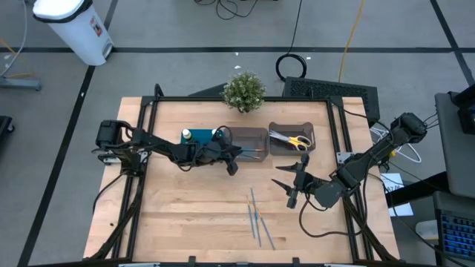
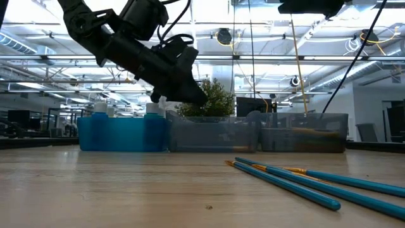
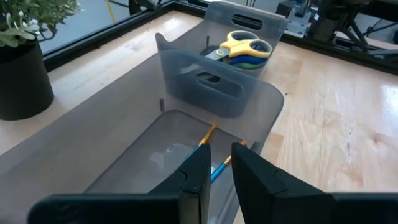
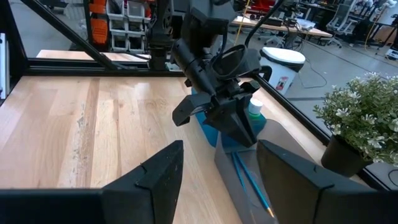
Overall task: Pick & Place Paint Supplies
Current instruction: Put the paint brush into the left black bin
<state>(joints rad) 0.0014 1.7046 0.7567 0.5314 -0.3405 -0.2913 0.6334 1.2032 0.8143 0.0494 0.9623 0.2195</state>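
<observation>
Wooden tabletop [image 1: 193,215], black frame along its edges, grey floor beyond. Left gripper [image 1: 236,153] hangs over the near-left grey bin [image 1: 249,142]; in its wrist view the fingers [image 3: 198,171] stand a narrow gap apart with nothing pinched between them. Directly below, blue-handled paintbrushes [image 3: 202,145] lie on the bin floor, tips toward the far wall (how many, I cannot tell). Arm stretches back across the teal tray [image 1: 199,137] to the table's left edge.

Teal tray holds small white-capped paint bottles [image 2: 101,109], partly hidden by the arm from above. Second grey bin [image 1: 292,139], just beside the first, contains scissors with yellow handles [image 1: 298,141] on top and blue and green handles under them.

Right gripper [image 1: 289,182] hovers over bare wood near the table's right side, fingers spread wide, holding nothing.

Three more paintbrushes [image 1: 260,221] lie loose on open wood toward the front edge, well apart from both grippers and the bins. Wide clear boards around them.

Potted plant [image 1: 243,91] at the back edge.
</observation>
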